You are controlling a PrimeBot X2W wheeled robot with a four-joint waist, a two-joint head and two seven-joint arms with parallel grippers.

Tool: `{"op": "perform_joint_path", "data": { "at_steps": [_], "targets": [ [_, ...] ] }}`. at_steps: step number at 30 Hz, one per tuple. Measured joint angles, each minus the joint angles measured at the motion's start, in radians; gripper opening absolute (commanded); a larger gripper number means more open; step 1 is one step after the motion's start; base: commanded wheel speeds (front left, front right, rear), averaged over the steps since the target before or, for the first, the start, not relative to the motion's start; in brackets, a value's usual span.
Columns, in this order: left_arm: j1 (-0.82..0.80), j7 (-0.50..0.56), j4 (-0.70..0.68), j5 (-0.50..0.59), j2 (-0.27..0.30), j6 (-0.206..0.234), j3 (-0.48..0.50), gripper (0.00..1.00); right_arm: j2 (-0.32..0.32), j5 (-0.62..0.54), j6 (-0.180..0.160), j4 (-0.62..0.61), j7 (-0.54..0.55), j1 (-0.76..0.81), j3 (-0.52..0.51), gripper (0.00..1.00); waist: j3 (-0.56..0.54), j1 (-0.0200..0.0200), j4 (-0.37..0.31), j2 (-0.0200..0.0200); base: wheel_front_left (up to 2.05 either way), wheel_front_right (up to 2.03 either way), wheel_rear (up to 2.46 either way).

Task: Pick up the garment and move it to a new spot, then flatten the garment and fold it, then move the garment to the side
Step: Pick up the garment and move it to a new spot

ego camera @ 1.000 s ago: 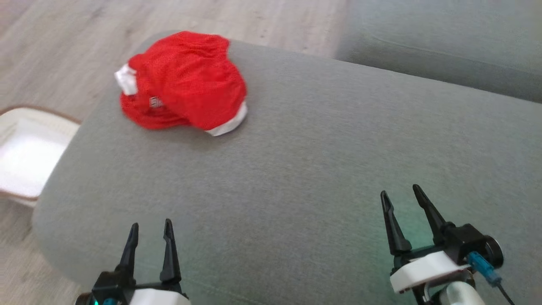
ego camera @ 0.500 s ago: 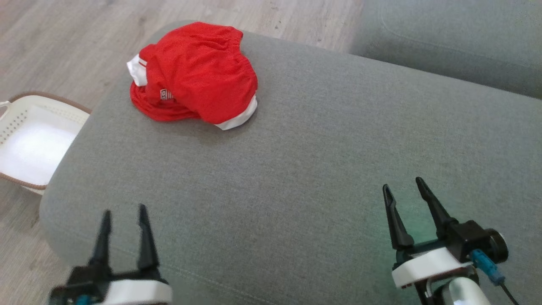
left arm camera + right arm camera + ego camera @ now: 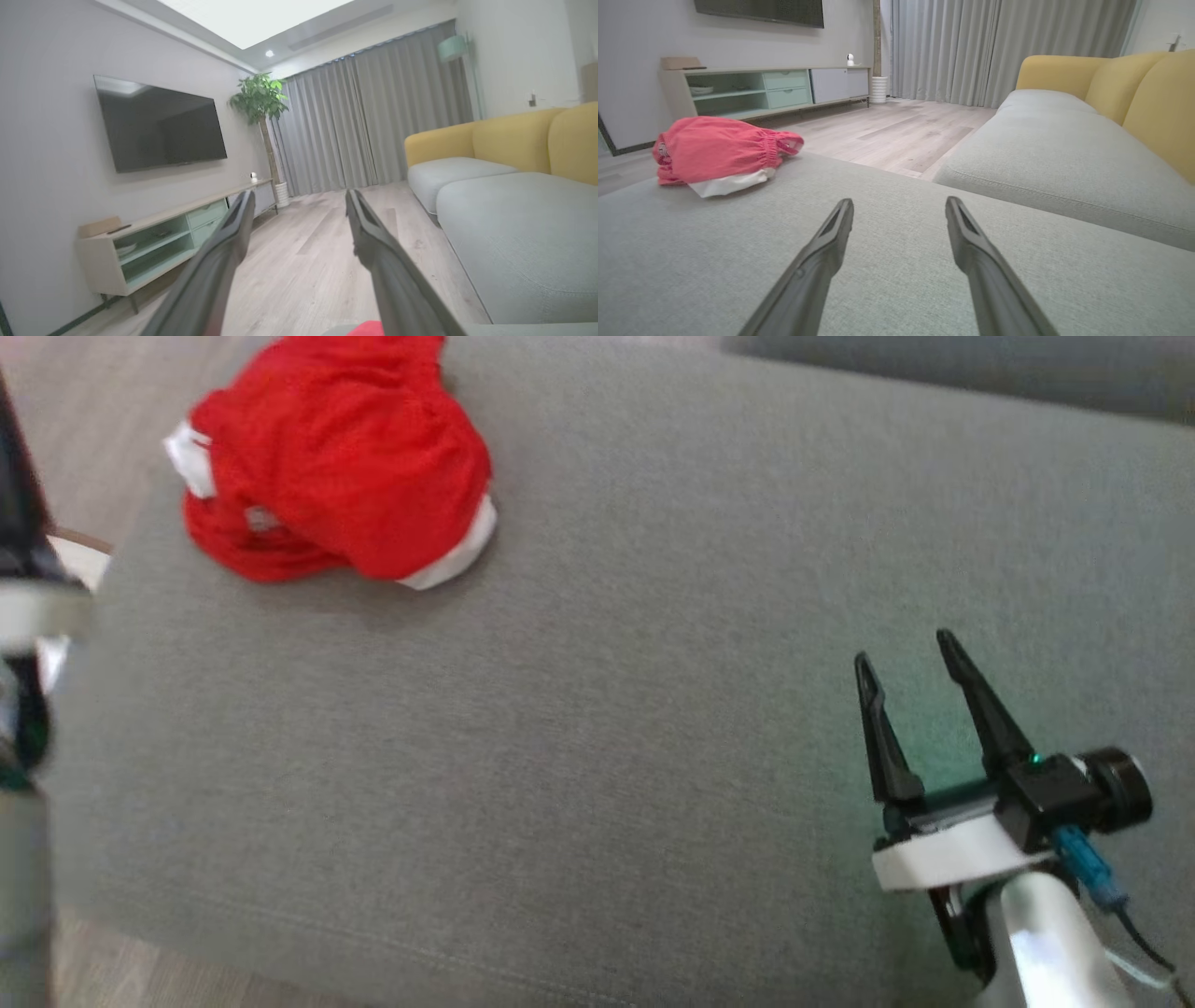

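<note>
While the red garment (image 3: 327, 467) lies bunched on the grey cushion (image 3: 607, 709), well ahead and to the left of the right gripper (image 3: 903, 647), whose fingers are spread wide and empty, the left gripper (image 3: 300, 192) hangs equally wide and empty, a red edge showing low between its fingers.

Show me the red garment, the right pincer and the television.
red garment (image 3: 345, 457): head view, middle of the red fabric.
right pincer (image 3: 902, 647): head view, midway between its fingertips.
television (image 3: 159, 123): left wrist view, centre of the screen.

Red garment (image 3: 345, 457) white-trimmed; grey cushion (image 3: 653, 709).
</note>
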Motion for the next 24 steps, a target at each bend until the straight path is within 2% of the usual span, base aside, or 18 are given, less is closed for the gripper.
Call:
{"op": "perform_joint_path", "data": {
  "at_steps": [4, 9, 14, 23, 24],
  "targets": [
    [-0.175, 0.079, 0.129, -0.033, 0.054, -0.034, 0.0, 1.0, -0.001, -0.037, 0.0, -0.009, 0.0, -0.043, 0.002, 1.0, 0.07, 0.0002, -0.038, 0.0, 0.0, 0.0, 0.0],
    [-0.29, 0.177, 0.29, -0.106, 0.058, -0.059, -0.011, 1.0, -0.002, -0.062, 0.0, -0.024, 0.0, -0.08, -0.002, 1.0, 0.143, 0.0002, -0.079, 0.0, 0.0, 0.0, 0.0],
    [-0.318, 0.288, 0.479, -0.162, 0.046, -0.078, -0.068, 1.0, -0.004, -0.086, 0.0, -0.038, 0.0, -0.096, -0.024, 1.0, 0.244, 0.0002, -0.125, 0.0, 0.0, 0.0, 0.0],
    [-0.341, 0.358, 0.624, -0.212, 0.045, -0.087, -0.114, 1.0, -0.004, -0.093, 0.0, -0.058, 0.0, -0.121, -0.03, 1.0, 0.318, 0.0001, -0.144, -0.0001, 0.0, 0.0, 0.0],
    [-0.346, 0.365, 0.63, -0.218, 0.045, -0.087, -0.118, 0.89, -0.004, -0.093, 0.0, -0.059, 0.0, -0.122, -0.03, 1.0, 0.319, -0.0001, -0.143, 0.0, 0.0, 0.0, 0.0]
  ]
}}
